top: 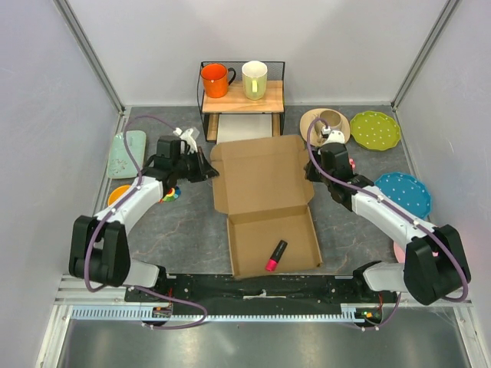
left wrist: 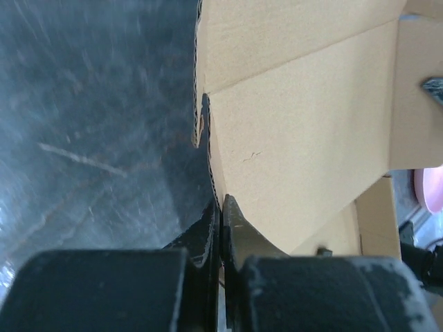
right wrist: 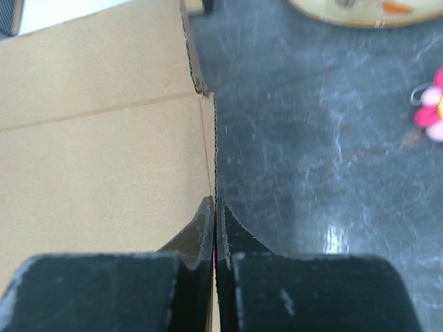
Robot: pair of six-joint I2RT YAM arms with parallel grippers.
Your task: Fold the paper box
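**Folding station: box pinched at both lid edges**

Surface and room: a dark grey marbled table [top: 184, 222] is being enclosed by plain white walls [top: 46, 115] on three sides. A wire rack [top: 242, 96] is being kept at the far edge. An orange mug [top: 215, 80] and a cream mug [top: 255, 79] are being carried on its wooden shelf, and a white tray [top: 245, 126] is being stored beneath. A mint tray [top: 126, 153] and an orange plate [top: 119, 194] are being kept on the left. A tan plate [top: 311, 123], a green plate [top: 375, 130] and a blue plate [top: 404, 192] are being kept on the right.

Item: the box [top: 261, 180] is being laid open at the table's centre. Its lid is being held up at a slant toward the rack, and its shallow tray, walls up, lies nearer the arm bases. A pink marker [top: 276, 255] is being held inside the tray.

Grippers: the left gripper [top: 207, 170] is being pressed closed on the lid's left edge. The right gripper [top: 310, 172] is being pressed closed on the lid's right edge.

Views compared: only the wrist views are showing the grip up close. In the left one, the corrugated edge is being clamped between the fingers [left wrist: 204, 235]. In the right one, the fingers [right wrist: 201, 228] are being closed on the cardboard edge, and a pink flower toy [right wrist: 432, 107] is being shown on the table beyond. The mugs are being shown by the top view alone.
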